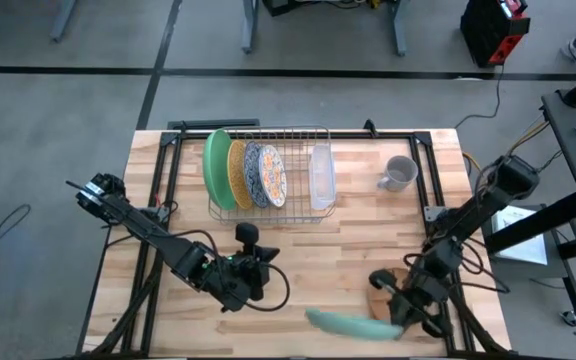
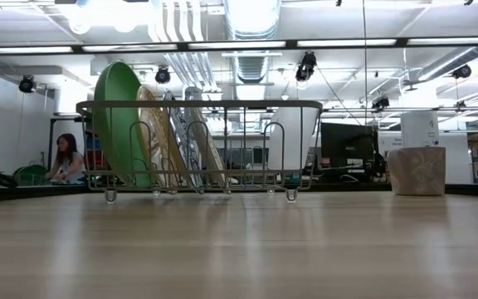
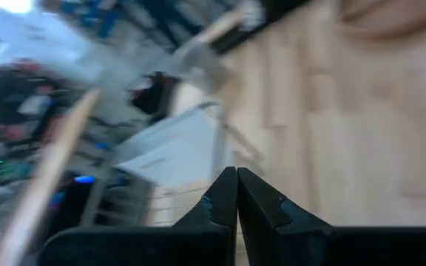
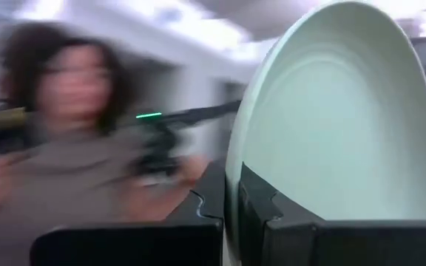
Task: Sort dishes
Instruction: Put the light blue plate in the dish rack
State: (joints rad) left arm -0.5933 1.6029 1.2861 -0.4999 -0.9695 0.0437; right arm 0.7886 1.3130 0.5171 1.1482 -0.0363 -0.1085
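I have the right gripper (image 4: 231, 203) clamped on the rim of the pale teal plate (image 4: 346, 118), one finger on each face, with the plate held edge-on above the near right part of the table (image 1: 348, 260); from above, the plate shows as a thin teal sliver just beside the brown divided plate (image 1: 380, 288), which lies flat under the right arm. I judge the teal plate to be rigid, glazed and smooth, so it is likely slippery at the rim and brittle on impact; a rim pinch leaves its weight hanging off the fingers, so I would keep the grip deep and avoid quick wrist rotations. The left gripper (image 3: 237, 193) has its fingers pressed together with nothing between them and waits over the table's near left-centre. The green plate (image 1: 215, 168), the gold speckled plate (image 1: 236, 173) and the floral plate (image 1: 269, 175) stand upright in the wire rack (image 1: 320, 133) at the far side, with free slots beside them.
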